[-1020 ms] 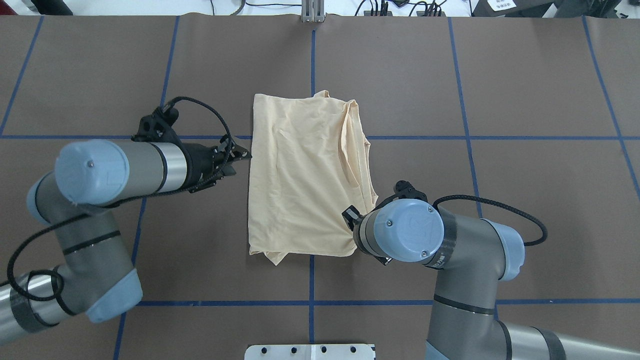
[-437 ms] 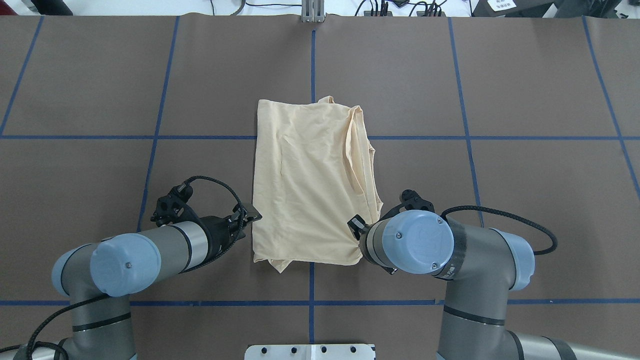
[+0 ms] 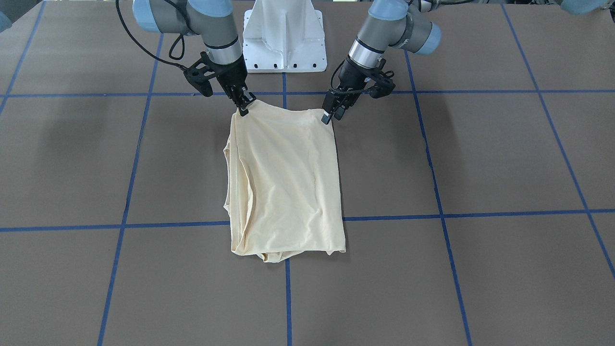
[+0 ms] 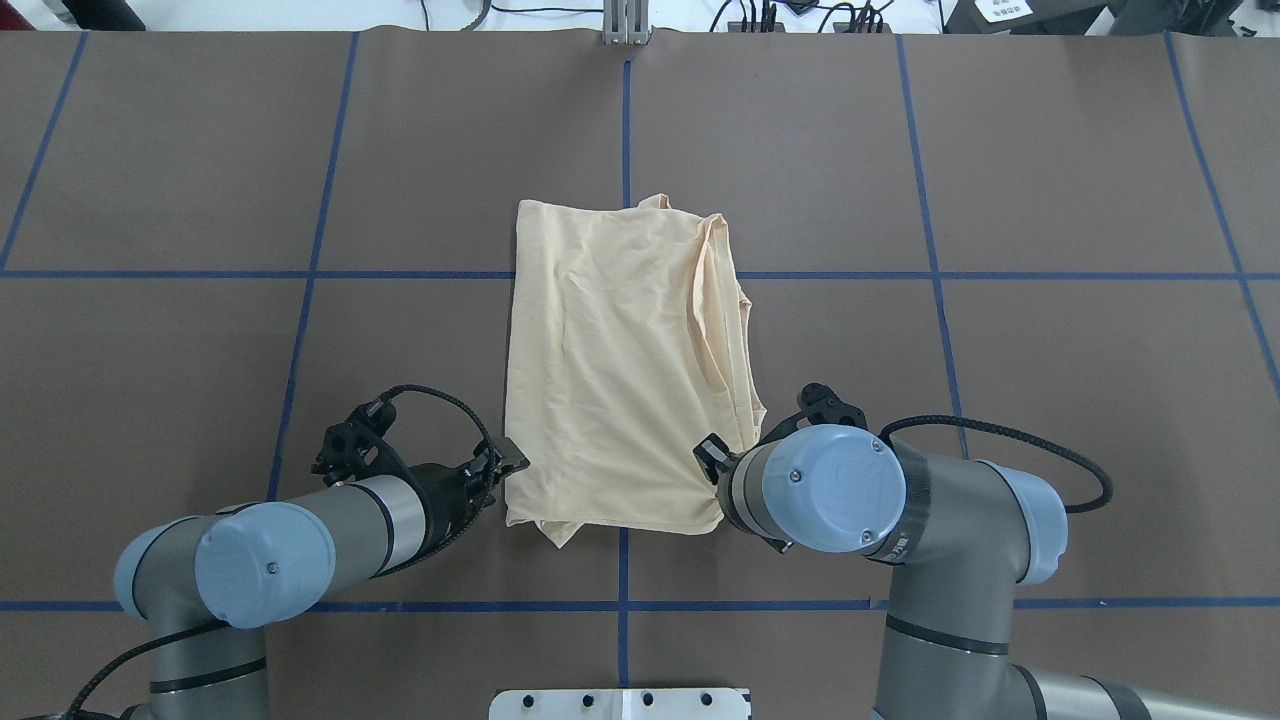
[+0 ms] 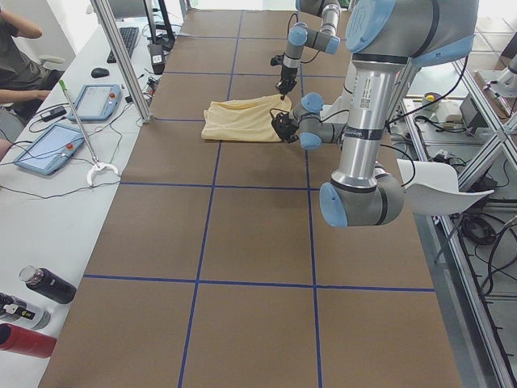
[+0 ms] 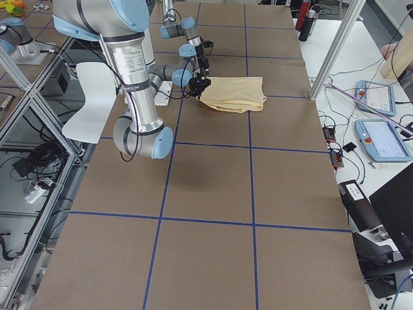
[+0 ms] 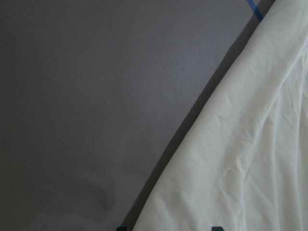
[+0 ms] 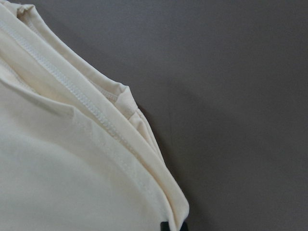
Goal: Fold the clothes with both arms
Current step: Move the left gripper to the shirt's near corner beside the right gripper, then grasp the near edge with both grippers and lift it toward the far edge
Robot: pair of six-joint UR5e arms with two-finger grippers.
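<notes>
out from the white pedestal base (image 4: 620,703), on its left side, the left arm (image 4: 270,545) reaches low over the brown tabletop (image 4: 1050,180), its wrist pointing toward the line that runs straight out from the base. the left end effector (image 4: 508,466) sits at the shirt's corner nearest the base on that side; its wrist camera shows two dark fingertips set apart with the pale cloth edge lying between them, so it stands fairly wide and has not pinched the fabric. the shirt (image 4: 620,370), cream-yellow and thin, lies directly in front of the base, folded to a rough rectangle whose long side runs away from the base, straddling the blue tape lines (image 4: 620,570) that cross there. its top face is plain with soft wrinkles, and a small crumpled tuck pokes out from the edge closest to the base. along the side of the shirt to the base's right, several stitched hems and layers stack up in a narrow ridge. at the corner nearest the base on that side, the right end effector (image 3: 246,106) is clamped narrow on the layered corner, which rises a little off the tabletop into its tips. the right arm (image 4: 900,500) bends in from the base's right, its blue-capped wrist hanging over that grip.
</notes>
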